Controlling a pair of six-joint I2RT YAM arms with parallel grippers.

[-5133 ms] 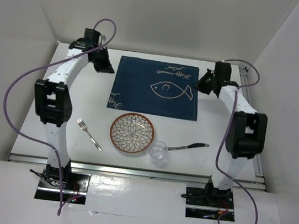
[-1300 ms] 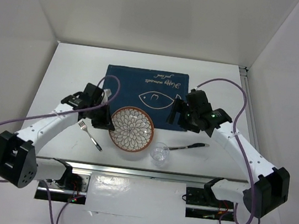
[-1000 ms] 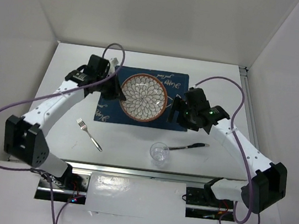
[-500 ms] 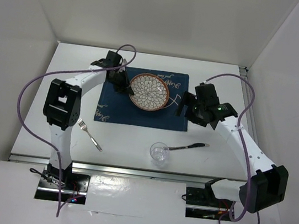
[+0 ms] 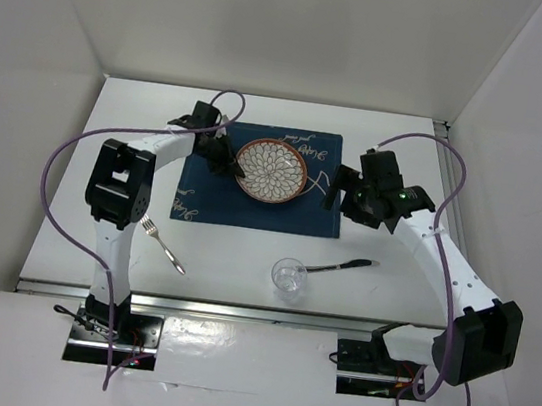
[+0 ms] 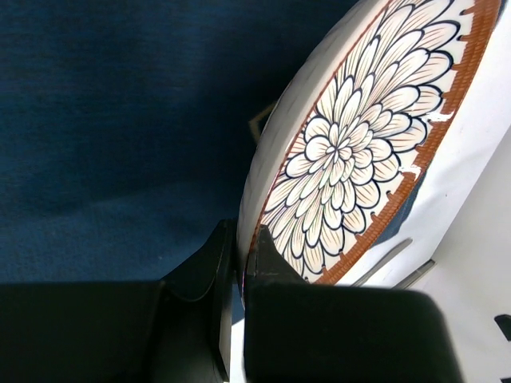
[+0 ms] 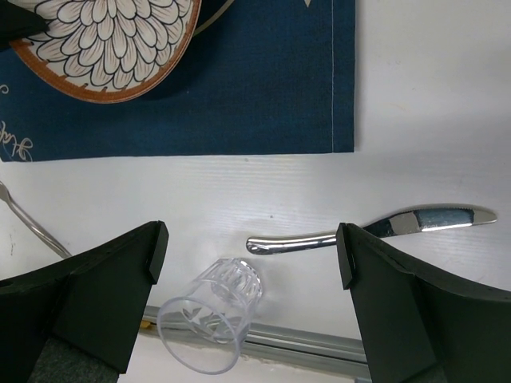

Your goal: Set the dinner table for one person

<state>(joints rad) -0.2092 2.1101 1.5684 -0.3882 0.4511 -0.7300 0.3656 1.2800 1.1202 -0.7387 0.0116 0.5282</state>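
White walls box in the bench [image 5: 138, 144], a matte white top that spreads under both my arms. A navy cloth [image 5: 250, 210] with a fish drawing lies on its far middle.

My left end effector [image 5: 225, 159] is pinching the rim of the flower-patterned plate [image 5: 272, 170]. The fingers [image 6: 231, 263] are pressed onto the edge, and the plate is nearly level above the cloth. I cannot tell whether it touches the fabric. My right end effector [image 5: 339, 187] is spread wide and holds nothing.

I judge the step in hand to be seating the plate on the cloth. To do it well I should keep the plate level and lower it until its base sits flat. Only then should I let go, with cloth left showing on either side.

Under my left end effector the bench is covered by the cloth. My right one hangs by the cloth's right edge, looking down on bare bench where the glass [image 7: 211, 323] and knife [image 7: 371, 227] lie nearer me. The fork [image 5: 162, 243] lies on the near left, well apart.
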